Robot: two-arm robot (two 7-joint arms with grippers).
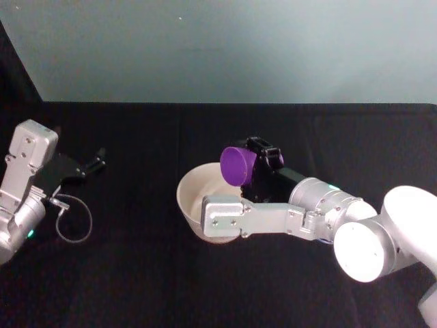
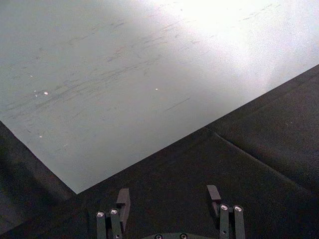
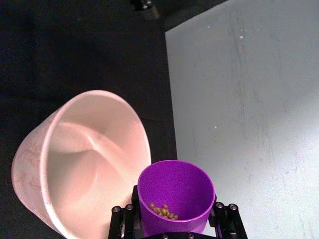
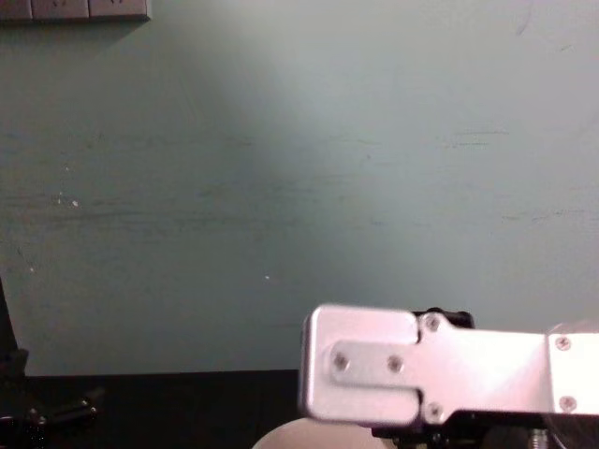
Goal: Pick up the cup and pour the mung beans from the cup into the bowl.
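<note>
Grips purple cup [image 3: 175, 186] tight in right claw [image 3: 174, 221]; tips it toward bowl [image 3: 94, 149] just beside claw, beans [image 3: 163, 211] inside; holds left claw [image 2: 168, 195] spread wide, empty, above bench [image 2: 189, 169].

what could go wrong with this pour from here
1. The right gripper holds the cup tilted over the bowl's far right edge, not its middle, so the beans in it may land on the table.
2. The right arm lies across the bowl's near rim and may nudge it.
The left gripper is parked, open, at far left.
</note>
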